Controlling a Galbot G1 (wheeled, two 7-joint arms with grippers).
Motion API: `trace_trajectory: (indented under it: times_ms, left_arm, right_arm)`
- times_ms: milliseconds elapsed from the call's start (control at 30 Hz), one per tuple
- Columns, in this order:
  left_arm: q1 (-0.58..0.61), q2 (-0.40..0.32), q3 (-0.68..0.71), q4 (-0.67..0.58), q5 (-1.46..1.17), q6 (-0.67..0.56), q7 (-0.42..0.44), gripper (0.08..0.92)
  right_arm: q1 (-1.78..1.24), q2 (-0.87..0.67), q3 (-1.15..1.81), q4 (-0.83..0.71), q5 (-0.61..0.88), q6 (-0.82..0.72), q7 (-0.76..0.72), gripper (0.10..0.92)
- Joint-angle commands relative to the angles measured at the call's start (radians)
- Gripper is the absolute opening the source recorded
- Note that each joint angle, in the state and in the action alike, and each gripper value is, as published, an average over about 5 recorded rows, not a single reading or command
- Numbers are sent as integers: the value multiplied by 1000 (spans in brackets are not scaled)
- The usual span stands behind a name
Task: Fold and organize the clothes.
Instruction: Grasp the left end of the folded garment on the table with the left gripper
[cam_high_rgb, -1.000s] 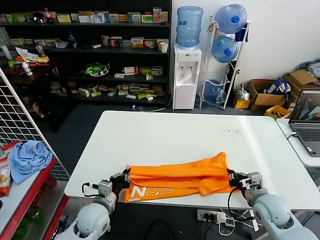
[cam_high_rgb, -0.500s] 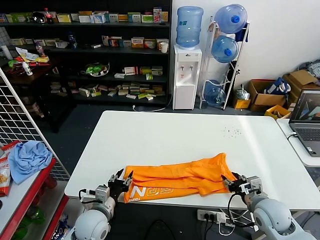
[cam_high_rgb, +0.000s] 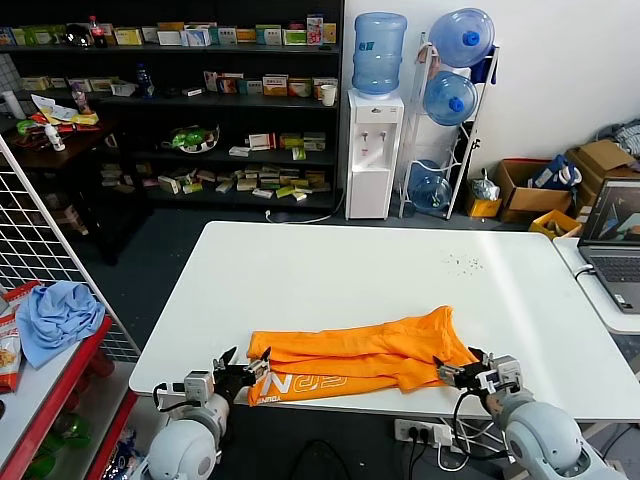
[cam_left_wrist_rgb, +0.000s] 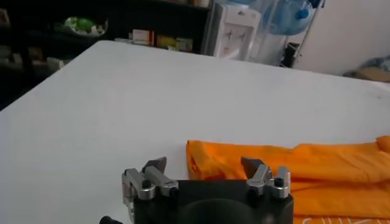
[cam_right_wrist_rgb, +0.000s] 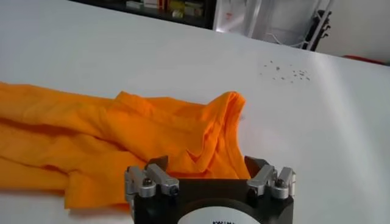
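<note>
Far left, I see a light blue cloth (cam_high_rgb: 57, 316) on a red side shelf (cam_high_rgb: 50, 385). At the white table's (cam_high_rgb: 330, 270) near edge my left gripper (cam_high_rgb: 237, 374) sits just beside the orange T-shirt's (cam_high_rgb: 365, 355) left end, fingers spread wide, holding nothing. The T-shirt lies in a long folded band along the near edge, white lettering facing me. At its right end my right gripper (cam_high_rgb: 463, 372) waits, fingers apart and empty.

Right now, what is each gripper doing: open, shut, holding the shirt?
Left gripper: open, empty, at the orange T-shirt's left end.
Right gripper: open, empty, at the shirt's right end.
</note>
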Motion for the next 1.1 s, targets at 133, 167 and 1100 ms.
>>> trace_trajectory:
  times_ms: [133,167,1100]
  left_arm:
    - [-3,-47,2,48,-128,17,-31,823]
    - [-3,-49,2,51,-125,17,-29,823]
    - [-22,-19,-14,44,-38,-20,40,126]
  right_arm:
    - [-18,1,3,14,0,-5,0,823]
    - [-19,2,4,16,1,-5,1,823]
    - [-29,19,24,48,10,2,22,823]
